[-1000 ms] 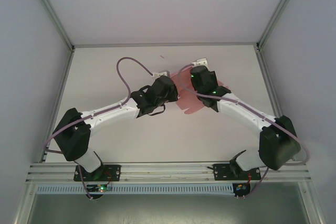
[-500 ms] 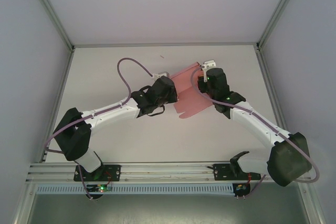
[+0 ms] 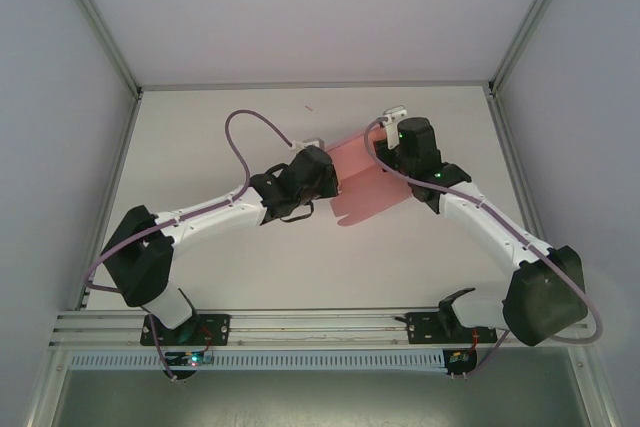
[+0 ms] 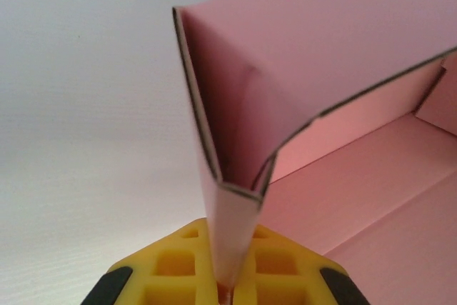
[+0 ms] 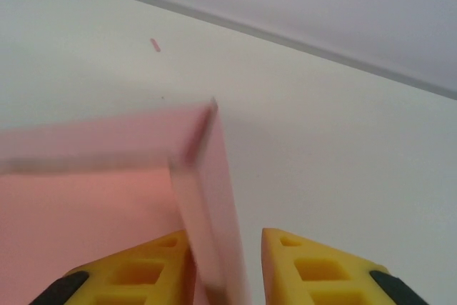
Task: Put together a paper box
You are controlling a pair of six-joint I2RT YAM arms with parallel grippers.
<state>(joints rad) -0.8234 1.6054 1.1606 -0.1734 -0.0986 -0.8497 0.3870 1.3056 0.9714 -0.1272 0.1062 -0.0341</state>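
Paper box (image 3: 365,185), half-folded pink card, sits mid-way across the white table (image 3: 200,137). Left gripper (image 4: 228,280) pinches a raised wall tight; right gripper (image 5: 227,266) stands part-open astride another wall. Wall-folding appears under way; next, the right jaws likely must close and crease it.

Left arm (image 3: 215,212) reaches forward and inward, elbow bent low at the left; left gripper (image 4: 225,287) is pinched tight on a wall of the paper box (image 4: 321,48). Right arm (image 3: 490,227) stretches forward and inward from its base, and right gripper (image 5: 225,248) has its jaws parted, yellow fingers (image 5: 314,269) apart. The two wrists sit near each other, angled inward.
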